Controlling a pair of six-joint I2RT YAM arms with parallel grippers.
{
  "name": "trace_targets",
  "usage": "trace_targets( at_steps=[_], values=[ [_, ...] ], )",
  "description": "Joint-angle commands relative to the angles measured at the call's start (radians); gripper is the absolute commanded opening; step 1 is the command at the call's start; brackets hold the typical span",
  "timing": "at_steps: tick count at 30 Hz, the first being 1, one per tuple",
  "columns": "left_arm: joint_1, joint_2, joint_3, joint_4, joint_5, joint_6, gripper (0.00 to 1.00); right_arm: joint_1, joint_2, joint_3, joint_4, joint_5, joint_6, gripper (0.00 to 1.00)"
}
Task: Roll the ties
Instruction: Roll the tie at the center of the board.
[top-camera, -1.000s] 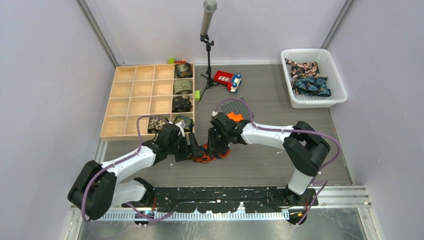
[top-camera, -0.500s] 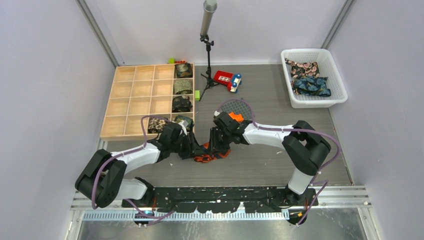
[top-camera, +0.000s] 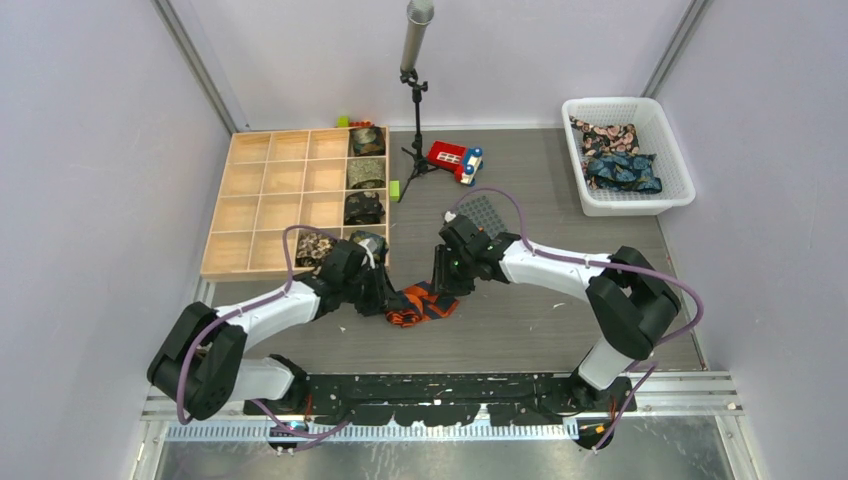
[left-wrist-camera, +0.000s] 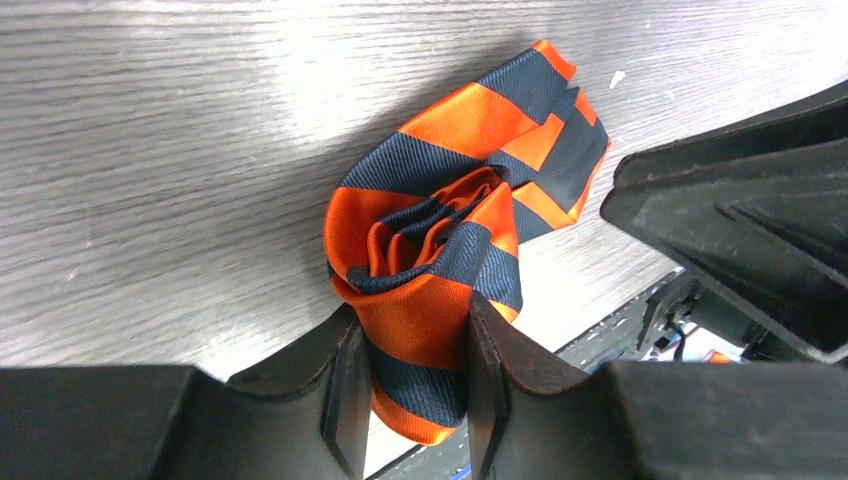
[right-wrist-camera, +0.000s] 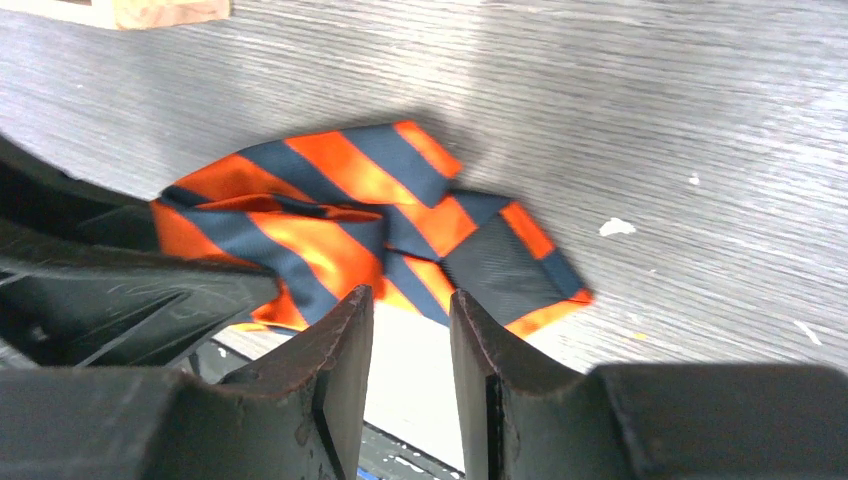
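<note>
The orange-and-black striped tie (top-camera: 418, 304) lies rolled into a loose coil on the grey table, and it also shows in the left wrist view (left-wrist-camera: 455, 230) and the right wrist view (right-wrist-camera: 350, 215). My left gripper (left-wrist-camera: 410, 385) is shut on the rolled end of this tie. My right gripper (right-wrist-camera: 412, 375) is open and empty, just above and beside the tie's loose tail, apart from it. Rolled dark ties (top-camera: 366, 172) sit in the right column of the wooden compartment box (top-camera: 268, 200). Unrolled dark printed ties (top-camera: 615, 155) lie in the white basket (top-camera: 670, 150).
A red toy car (top-camera: 455, 160) and a black stand with a grey tube (top-camera: 415, 90) are at the back middle. A grey studded plate (top-camera: 483, 212) lies behind my right wrist. The walls close in on both sides.
My right gripper has let go of the striped tie and pulled back to the right and away. My left gripper has closed on the roll and has shifted slightly.
</note>
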Motion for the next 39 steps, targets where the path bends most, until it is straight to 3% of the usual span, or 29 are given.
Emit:
trace_targets(
  at_steps=[1,11,19,31,39],
  values=[
    [-0.008,-0.041,0.057,-0.203,-0.094,0.072,0.29,0.001,0.008,-0.006,-0.032,0.072,-0.02,0.39],
    [-0.043,-0.027,0.17,-0.408,-0.203,0.151,0.29,0.067,0.068,-0.043,0.002,0.114,0.026,0.37],
    [-0.132,0.036,0.328,-0.617,-0.42,0.214,0.29,0.134,0.058,-0.029,-0.088,0.185,0.07,0.35],
    [-0.267,0.2,0.486,-0.782,-0.697,0.223,0.29,0.083,-0.246,-0.017,-0.334,0.373,0.121,0.35],
    [-0.379,0.302,0.587,-0.895,-0.881,0.153,0.29,0.03,-0.471,-0.075,-0.399,0.462,0.176,0.35]
  ],
)
